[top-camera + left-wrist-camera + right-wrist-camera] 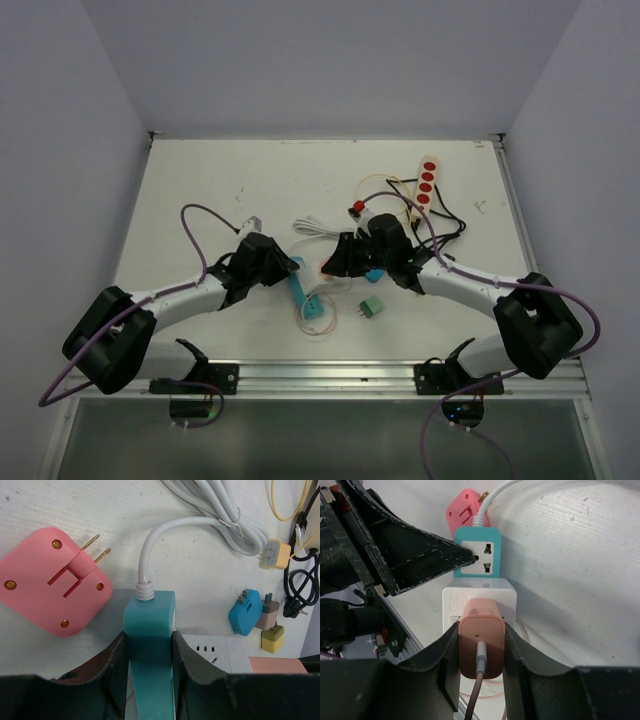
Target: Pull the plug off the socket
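Only the right wrist view shows the plug plainly. It is a salmon-pink charger block with rounded corners and a dull mauve cable leaving the middle of its face. It is seated in a white socket block, which sits against the teal power strip. The right gripper has both fingers pressed to the plug's sides, clamped on it. From above, that joint is in view between the two wrists, which meet near the middle of the tabletop, a little toward its near edge. The left wrist view gives the strip's other end: the left gripper is closed on the teal body, just below where the white cord enters. A pink square adapter lies near it with its prongs folded out, and a blue adapter lies on the other side. Only the overhead view takes in a white strip with red switches toward the far right corner and a green adapter toward the near edge.
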